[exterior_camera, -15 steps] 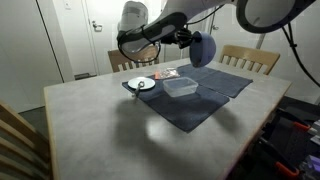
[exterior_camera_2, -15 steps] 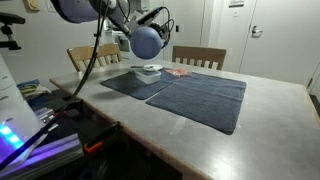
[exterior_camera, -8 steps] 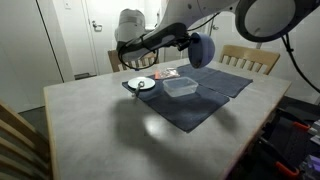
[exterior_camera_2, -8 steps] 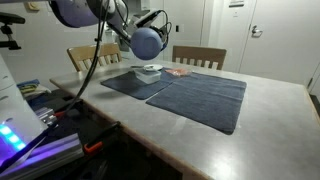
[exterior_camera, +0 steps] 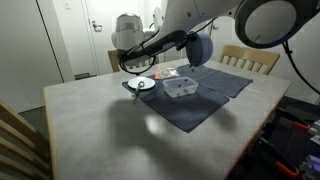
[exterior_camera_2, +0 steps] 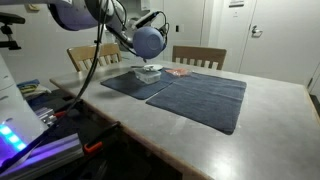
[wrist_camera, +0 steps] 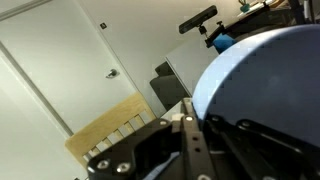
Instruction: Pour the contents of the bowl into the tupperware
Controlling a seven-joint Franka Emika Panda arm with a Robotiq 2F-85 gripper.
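Observation:
My gripper [exterior_camera: 188, 43] is shut on the rim of the blue-purple bowl [exterior_camera: 201, 49] and holds it tipped on its side in the air, above and a little behind the clear tupperware [exterior_camera: 180, 88]. The bowl shows in both exterior views [exterior_camera_2: 148, 41] and fills the right of the wrist view [wrist_camera: 265, 85], where a finger [wrist_camera: 192, 140] presses against its rim. The tupperware [exterior_camera_2: 150, 71] lies on the dark cloth mat [exterior_camera: 200, 95], visible below the bowl in both exterior views. I can see small dark items inside the tupperware.
A small white plate [exterior_camera: 143, 84] with a utensil lies on the mat's edge next to the tupperware. A reddish packet [exterior_camera_2: 178, 72] lies at the mat's far side. Wooden chairs [exterior_camera: 250, 58] stand behind the grey table [exterior_camera: 100, 120]; another chair back [exterior_camera: 15, 140] is at the front corner.
The arm has swung the tipped bowl slightly, and it stays in the air over the tupperware. The grip has not changed.

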